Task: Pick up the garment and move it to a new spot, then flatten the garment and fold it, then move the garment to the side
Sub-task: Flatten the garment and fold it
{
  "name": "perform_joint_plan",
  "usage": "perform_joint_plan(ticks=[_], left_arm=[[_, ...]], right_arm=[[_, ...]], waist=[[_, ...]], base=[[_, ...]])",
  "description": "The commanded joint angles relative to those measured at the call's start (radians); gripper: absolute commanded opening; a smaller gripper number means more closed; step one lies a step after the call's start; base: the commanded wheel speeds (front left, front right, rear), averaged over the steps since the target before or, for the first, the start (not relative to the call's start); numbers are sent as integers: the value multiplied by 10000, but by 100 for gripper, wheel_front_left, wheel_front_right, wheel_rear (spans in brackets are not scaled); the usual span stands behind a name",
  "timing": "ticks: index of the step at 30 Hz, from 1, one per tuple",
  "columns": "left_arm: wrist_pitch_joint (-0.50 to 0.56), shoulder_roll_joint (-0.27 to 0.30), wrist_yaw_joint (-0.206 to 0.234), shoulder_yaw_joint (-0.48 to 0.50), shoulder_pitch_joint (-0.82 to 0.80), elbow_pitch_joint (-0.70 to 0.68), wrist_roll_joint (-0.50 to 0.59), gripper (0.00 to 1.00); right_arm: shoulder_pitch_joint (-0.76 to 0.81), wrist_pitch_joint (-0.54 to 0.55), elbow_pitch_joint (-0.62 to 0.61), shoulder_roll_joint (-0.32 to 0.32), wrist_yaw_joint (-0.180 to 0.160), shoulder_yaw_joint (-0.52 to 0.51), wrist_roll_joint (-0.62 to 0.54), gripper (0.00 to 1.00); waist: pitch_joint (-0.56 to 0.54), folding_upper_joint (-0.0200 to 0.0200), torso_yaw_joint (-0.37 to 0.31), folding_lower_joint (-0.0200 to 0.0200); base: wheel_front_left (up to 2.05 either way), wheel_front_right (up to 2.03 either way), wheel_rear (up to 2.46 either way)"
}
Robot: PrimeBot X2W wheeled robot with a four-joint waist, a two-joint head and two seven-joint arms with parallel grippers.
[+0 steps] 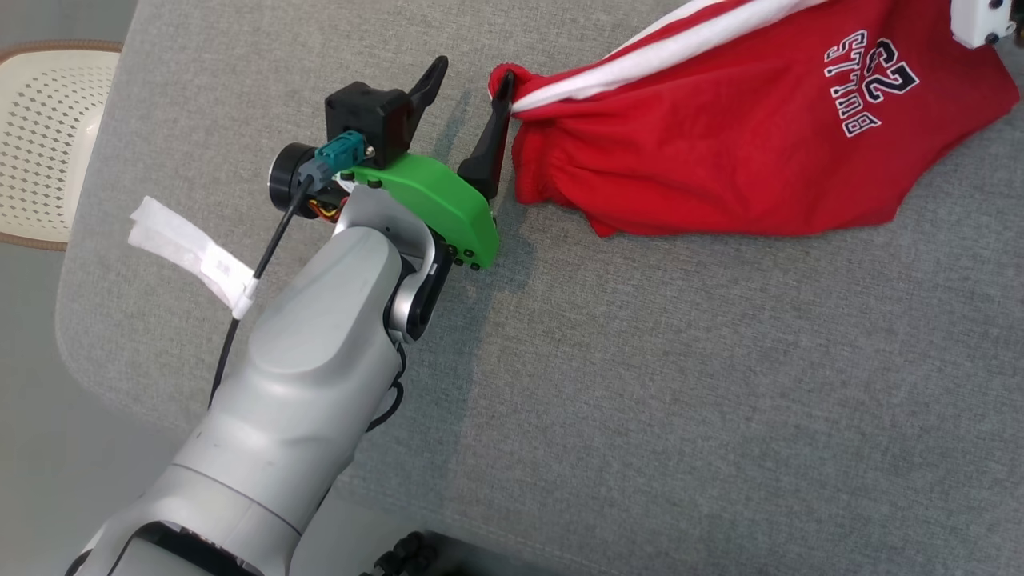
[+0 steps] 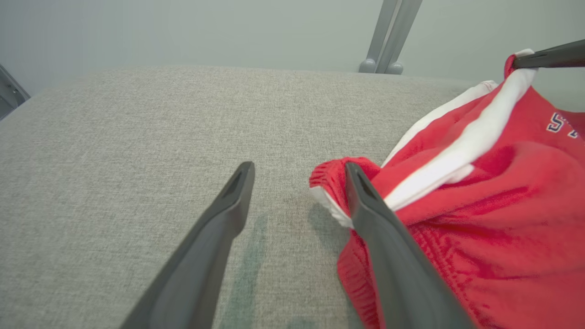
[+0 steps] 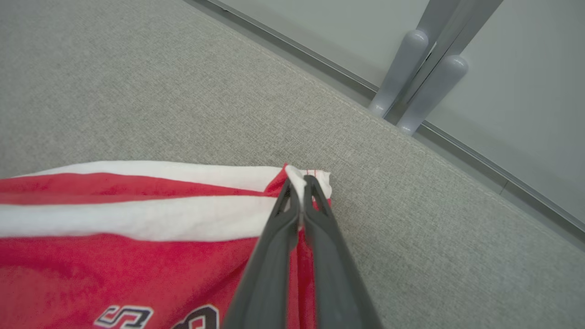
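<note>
Since the left end effector [image 1: 472, 74] is nearest, jaws spread wide and empty, note that the waistband corner of the red Bulls shorts [image 1: 744, 152] lies right up against its right-hand finger, not between the two. The shorts stretch rightward and away across the grey cushion [image 1: 640, 384]. At the far end, the right end effector [image 3: 299, 182] is pinched shut on the white-striped corner.

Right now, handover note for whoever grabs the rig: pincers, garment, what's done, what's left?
Left pincer: open, one finger against the waistband corner of the garment, nothing between the jaws.
Right pincer: shut on a white-edged corner of the garment.
Garment: red shorts, folded in half lengthwise and stretched out on the grey cushion, edge partly lifted.
Done: folded in half, one leg over the other.
Left: set it down at the side, let go.
</note>
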Motion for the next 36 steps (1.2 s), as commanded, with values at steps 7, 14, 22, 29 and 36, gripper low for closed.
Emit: perform_joint_plan(ticks=[7,14,22,29,36], left_arm=[[-274,19,233,-246,-543,556,-464,100],[-476,32,460,-274,-759,1368,-425,100],[-603,357,596,238,-338,1799,-326,100],[-608,838,759,1091,614,736,108,100],[-602,1175,1051,1721,2267,-972,1219,100]], right_arm=[[-320,-540,551,304,-15,134,139,100],[-204,-1401,987,511,-15,291,100,100],[771,-3644,847,514,-15,39,671,100],[2122,-5604,590,567,-15,-292,1281,100],[3621,-6563,-62,653,-15,-871,1278,100]], waist=[[97,0,-41,-1],[-152,0,-302,-1],[-1084,0,-789,-1],[-2016,0,-1430,-1],[-2792,0,-2107,-1]], base=[[0,0,0],[0,0,0],[0,0,0],[0,0,0],[0,0,0]])
